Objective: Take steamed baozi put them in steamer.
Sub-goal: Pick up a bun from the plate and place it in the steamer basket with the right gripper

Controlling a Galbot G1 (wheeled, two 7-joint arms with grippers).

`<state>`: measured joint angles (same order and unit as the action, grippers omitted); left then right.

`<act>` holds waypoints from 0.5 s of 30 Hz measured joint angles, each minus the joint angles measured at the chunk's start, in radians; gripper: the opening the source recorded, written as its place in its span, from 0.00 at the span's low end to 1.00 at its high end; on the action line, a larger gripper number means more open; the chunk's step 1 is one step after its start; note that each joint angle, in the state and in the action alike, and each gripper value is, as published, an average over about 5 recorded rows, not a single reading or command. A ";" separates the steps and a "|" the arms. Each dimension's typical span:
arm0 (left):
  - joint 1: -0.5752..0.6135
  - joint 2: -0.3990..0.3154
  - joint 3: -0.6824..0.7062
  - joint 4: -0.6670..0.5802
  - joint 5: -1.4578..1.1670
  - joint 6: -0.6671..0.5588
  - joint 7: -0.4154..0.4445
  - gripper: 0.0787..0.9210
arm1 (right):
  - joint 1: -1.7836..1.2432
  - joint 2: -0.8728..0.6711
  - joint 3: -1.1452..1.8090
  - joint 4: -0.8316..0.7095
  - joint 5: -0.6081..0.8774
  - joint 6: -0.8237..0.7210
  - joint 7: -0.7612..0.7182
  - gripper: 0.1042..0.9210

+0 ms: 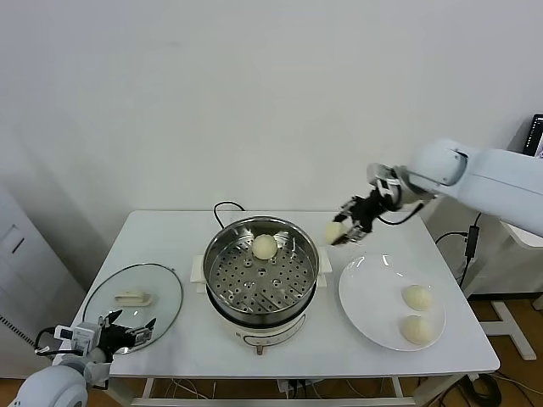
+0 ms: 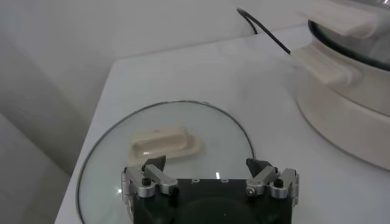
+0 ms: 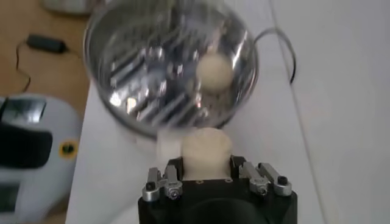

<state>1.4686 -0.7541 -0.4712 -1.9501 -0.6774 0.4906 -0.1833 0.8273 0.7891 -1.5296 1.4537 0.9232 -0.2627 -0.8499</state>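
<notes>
Steamer [image 1: 260, 280] mid-table [image 1: 170, 233], one baozi [image 1: 265, 246] already on its tray. Plate [image 1: 373, 305] keeps two more. Right claw [image 1: 346, 227] pinches a bun [image 1: 334, 231] beside the rim for drop-in. Left claw [image 1: 127, 329] spread, idle by the glass lid [image 1: 161, 297].

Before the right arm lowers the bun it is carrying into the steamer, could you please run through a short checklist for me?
1. Grip: right gripper is shut on a baozi. Ok.
2. Position: that bun hangs beside the steamer rim, between the pot and the plate, not yet over the tray. Not ok.
3. Pot open: glass lid lies on the table at the robot's left. Ok.
4. Room inside: one bun sits near the far wall; the rest of the perforated tray is bare. Ok.
5. Left gripper: open, parked over the lid, away from the pot. Ok.
6. Remaining buns: two on the plate. Ok.
</notes>
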 measured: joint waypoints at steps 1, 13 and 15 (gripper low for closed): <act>-0.001 0.001 0.000 0.001 0.000 0.000 0.000 0.88 | -0.002 0.017 0.004 -0.001 0.018 -0.007 0.012 0.46; -0.009 0.004 0.002 0.021 0.000 -0.005 0.002 0.88 | -0.080 0.227 0.025 -0.032 0.144 -0.073 0.140 0.45; -0.011 0.004 0.002 0.024 0.000 -0.006 0.002 0.88 | -0.097 0.255 0.026 -0.037 0.150 -0.081 0.155 0.45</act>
<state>1.4573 -0.7501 -0.4688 -1.9266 -0.6774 0.4849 -0.1815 0.7298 1.0444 -1.5037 1.4162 1.0735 -0.3434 -0.6954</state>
